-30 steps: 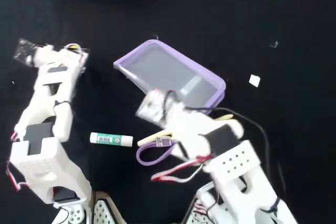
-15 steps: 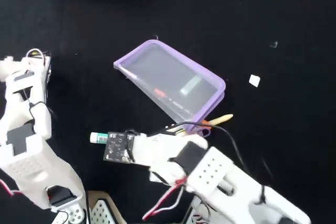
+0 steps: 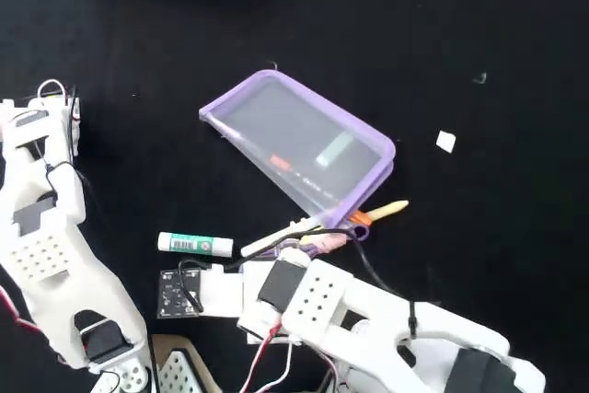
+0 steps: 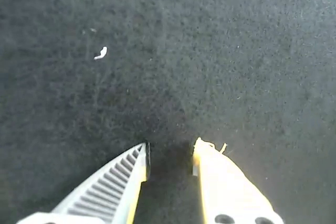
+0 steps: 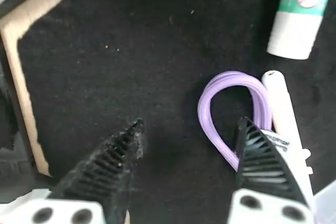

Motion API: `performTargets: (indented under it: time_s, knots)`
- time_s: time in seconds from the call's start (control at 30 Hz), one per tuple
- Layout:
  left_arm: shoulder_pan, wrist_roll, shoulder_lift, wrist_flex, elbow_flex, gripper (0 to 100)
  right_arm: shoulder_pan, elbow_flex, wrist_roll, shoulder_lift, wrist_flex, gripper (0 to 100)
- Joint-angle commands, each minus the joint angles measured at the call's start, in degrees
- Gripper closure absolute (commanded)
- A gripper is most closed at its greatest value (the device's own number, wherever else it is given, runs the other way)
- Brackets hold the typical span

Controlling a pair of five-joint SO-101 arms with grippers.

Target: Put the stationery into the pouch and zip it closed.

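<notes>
Items counted on the black table:
- One pouch, purple-trimmed with a clear face, lying mid-table. Whether its zip is open cannot be told.
- One glue stick, white with a green label, lying on its side on the cloth, outside the pouch and apart from it.
- One cream pen, lying between the glue stick and the pouch's near corner.
- One yellow pen with an orange part, just beside that same corner.
- One small white scrap, off to the pouch's far side and well apart from it.

Two arms are present.

The left gripper hangs over bare cloth at the table's left side, well apart from the pouch. Its jaws are slightly parted, with nothing between them.

The right gripper sits low over the near edge with its jaws spread wide and nothing gripped. Its wrist view shows one purple cord loop lying between the jaw tips. It touches the cream pen, and the glue stick lies beyond.

Writing: the glue stick label carries a round red-and-white mark and fine print, which is not legible. The purple cord's white tag bears small dark print, also unreadable.
</notes>
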Motion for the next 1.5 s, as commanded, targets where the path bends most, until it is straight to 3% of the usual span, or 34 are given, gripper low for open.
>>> performTargets:
  time_s: [0.0,0.23,0.47,0.83,1.03,1.27,1.47]
  knots:
    - [-0.66,0.18,0.53,0.53,-3.91,84,0.0,-1.27,-0.18,4.09,-3.34,73.0]
    - [-0.75,0.18,0.79,0.53,-4.0,84,3.34,-9.45,-0.62,18.51,-3.52,73.7]
    - [-0.75,0.18,0.79,0.53,-4.0,84,4.04,-17.01,-0.7,29.41,-0.79,83.5]
    - [-0.66,0.18,0.79,0.53,-4.18,84,4.04,-26.42,-3.87,40.92,4.75,84.1]
    - [-0.57,0.18,0.79,0.53,-4.18,84,4.04,-28.09,-4.66,42.42,5.8,99.0]
    - [-0.4,0.18,0.79,0.53,-4.18,84,3.87,-28.09,-5.89,40.22,6.24,98.7]
    - [-0.31,0.18,0.79,0.53,-4.18,84,4.92,-30.73,-5.89,32.4,13.27,98.7]
